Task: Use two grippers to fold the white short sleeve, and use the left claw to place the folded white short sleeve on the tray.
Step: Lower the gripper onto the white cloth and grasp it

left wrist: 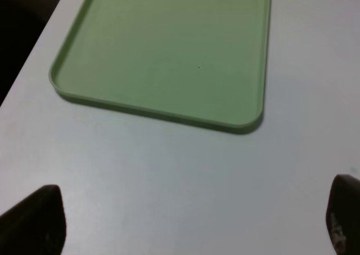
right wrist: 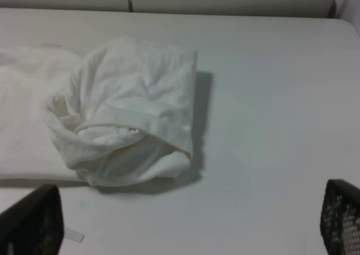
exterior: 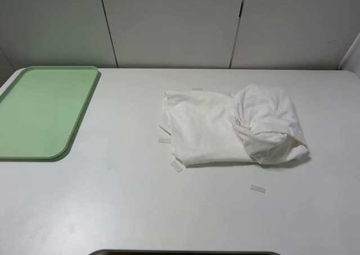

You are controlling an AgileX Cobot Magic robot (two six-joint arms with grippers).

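The white short sleeve (exterior: 225,128) lies crumpled and partly folded on the white table, right of centre, with its right end bunched into a heap (right wrist: 129,114). The pale green tray (exterior: 39,108) sits bare at the far left. Neither arm shows in the exterior high view. In the left wrist view my left gripper (left wrist: 188,221) is open above bare table just short of the tray (left wrist: 169,52), with only its dark fingertips (left wrist: 34,218) showing. My right gripper (right wrist: 185,221) is open too, back from the shirt's bunched end, nothing between its fingertips (right wrist: 340,215).
Small white tape strips (exterior: 257,188) (exterior: 176,166) (exterior: 164,140) lie on the table around the shirt. Pale wall panels (exterior: 169,24) stand behind the table. A dark edge (exterior: 185,253) shows at the front of the table.
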